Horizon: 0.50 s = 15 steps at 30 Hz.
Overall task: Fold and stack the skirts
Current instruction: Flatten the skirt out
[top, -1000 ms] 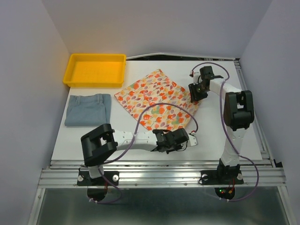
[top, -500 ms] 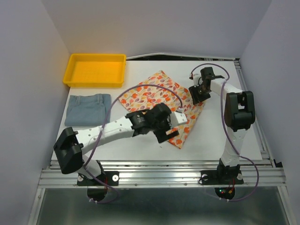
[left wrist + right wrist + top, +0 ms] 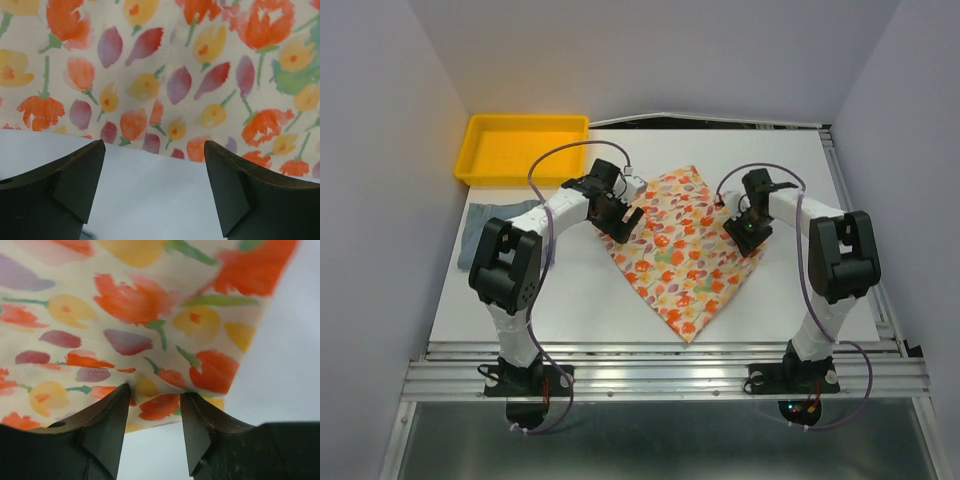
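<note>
Grey walls (image 3: 650,50) on three sides, with a white table (image 3: 570,290) between them. The yellow tray (image 3: 525,150) sits at the far left corner of the table. Just in front of it lies the blue-grey skirt (image 3: 492,211), flat along the table's left edge. From above it is mostly covered by the left arm (image 3: 510,265), so I cannot tell how it is folded.

The left gripper (image 3: 620,218) is low over the table at the upper-left edge of the floral skirt (image 3: 685,250). In the left wrist view the left gripper (image 3: 152,150) has its jaws spread wide, with only bare table between them and nothing held. The hem of the floral skirt (image 3: 160,65) runs just beyond the fingertips.

The floral skirt lies mid-table, spread flat as a diamond. One corner points to the far side and one to the near edge. It lies apart from the blue-grey skirt and the two are not stacked.

The right gripper (image 3: 745,225) is on the floral skirt's right edge, near the right corner. In the right wrist view the right gripper (image 3: 155,390) has its jaws about half closed. The edge of the floral skirt (image 3: 125,305) passes between the fingers and puckers at the tips, but it is not pinching the cloth. Bare table shows to the right of the cloth and below it.
</note>
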{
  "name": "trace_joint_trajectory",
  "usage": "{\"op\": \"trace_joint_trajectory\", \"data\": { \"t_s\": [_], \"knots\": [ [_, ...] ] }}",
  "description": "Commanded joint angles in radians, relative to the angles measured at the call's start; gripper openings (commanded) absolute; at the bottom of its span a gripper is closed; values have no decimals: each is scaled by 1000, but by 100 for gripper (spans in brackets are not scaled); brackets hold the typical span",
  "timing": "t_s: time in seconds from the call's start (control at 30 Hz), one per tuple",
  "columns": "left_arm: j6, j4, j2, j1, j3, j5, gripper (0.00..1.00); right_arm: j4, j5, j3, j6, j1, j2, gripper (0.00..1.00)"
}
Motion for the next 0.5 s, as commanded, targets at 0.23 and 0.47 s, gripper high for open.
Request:
{"op": "trace_joint_trajectory", "data": {
  "t_s": [0.23, 0.47],
  "knots": [
    [37, -34, 280, 32, 307, 32, 85, -577, -571, 44, -126, 245, -25, 61],
    [92, -81, 421, 35, 459, 69, 82, -455, -667, 211, 29, 234, -68, 57]
  ]
}}
